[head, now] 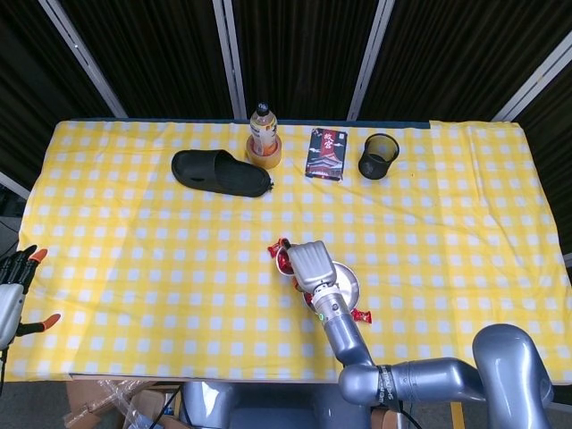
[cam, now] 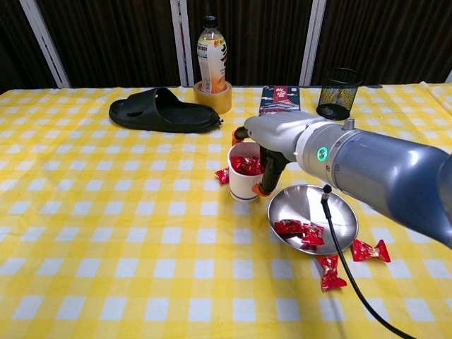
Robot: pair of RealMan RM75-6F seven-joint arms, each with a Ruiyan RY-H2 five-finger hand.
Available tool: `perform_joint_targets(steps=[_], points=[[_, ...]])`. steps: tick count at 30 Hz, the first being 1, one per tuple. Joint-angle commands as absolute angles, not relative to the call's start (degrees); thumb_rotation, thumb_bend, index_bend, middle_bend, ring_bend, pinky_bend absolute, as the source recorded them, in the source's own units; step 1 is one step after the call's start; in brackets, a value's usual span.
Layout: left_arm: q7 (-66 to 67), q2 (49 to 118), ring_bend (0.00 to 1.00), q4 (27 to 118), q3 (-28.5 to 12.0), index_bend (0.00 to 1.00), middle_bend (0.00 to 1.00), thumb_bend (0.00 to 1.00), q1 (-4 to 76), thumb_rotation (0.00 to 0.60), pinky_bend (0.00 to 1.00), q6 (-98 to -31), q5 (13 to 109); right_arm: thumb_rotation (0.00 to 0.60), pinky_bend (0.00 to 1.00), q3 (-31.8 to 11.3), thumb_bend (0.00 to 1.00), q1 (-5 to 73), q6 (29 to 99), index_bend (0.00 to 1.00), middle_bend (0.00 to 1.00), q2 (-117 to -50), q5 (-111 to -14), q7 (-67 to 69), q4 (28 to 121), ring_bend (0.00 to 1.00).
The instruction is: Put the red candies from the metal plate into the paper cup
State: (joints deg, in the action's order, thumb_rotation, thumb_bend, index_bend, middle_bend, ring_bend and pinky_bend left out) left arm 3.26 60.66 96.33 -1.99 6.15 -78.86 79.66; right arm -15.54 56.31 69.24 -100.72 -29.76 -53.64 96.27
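Observation:
The white paper cup (cam: 241, 176) (head: 285, 259) holds several red candies and leans a little to the right. My right hand (cam: 272, 138) (head: 310, 264) hangs over its right rim, with dark fingers (cam: 267, 169) reaching down along the cup's side and touching it. I see no candy in the hand, and its palm is hidden. To the right of the cup, the metal plate (cam: 321, 205) (head: 349, 284) holds two red candies (cam: 299, 229). My left hand (head: 12, 288) is off the table's left edge with fingers spread, holding nothing.
Loose red candies lie on the cloth: one (cam: 371, 249) right of the plate, one (cam: 329, 272) in front of it, one (cam: 223, 175) left of the cup. At the back are a black slipper (cam: 161, 111), a bottle (cam: 211, 53) in a tape roll, a packet (cam: 280, 99) and a mesh cup (cam: 335, 92).

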Motion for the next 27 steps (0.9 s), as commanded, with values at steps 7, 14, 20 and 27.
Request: perform_joint_targets(steps=[7,14,20,27], points=[[3.26,60.66,0.0,96.39,-1.89,0.01,0.0,0.05,6.14,0.6,0.0,-78.99,79.95,0.6,0.98,-15.4,0.39,56.39,69.52,0.32,0.86,-100.36,-29.56,-53.16,95.97,0.92],[3.38,60.69,0.0,96.41,-1.89,0.0,0.0,0.05,6.13,0.6,0.0,-79.07,79.95,0.6,0.98,-15.53,0.39,56.5,70.33,0.34,0.86,-99.63,-30.47,-52.94,97.05,0.92],[3.37,60.7,0.0,96.4,-1.89,0.0,0.0,0.05,6.12,0.6,0.0,-79.11,79.98,0.6,0.98,-16.09,0.39,56.69,71.36,0.35,0.86,-98.22,-30.53,-53.5,98.49,0.92],[3.2,60.64,0.0,96.44,-1.86,0.01,0.0,0.05,6.05,0.6,0.0,-79.3,80.15,0.6,0.98,-16.0,0.39,56.62,72.05,0.35,0.86,-95.84,-29.4,-54.75,98.46,0.92]])
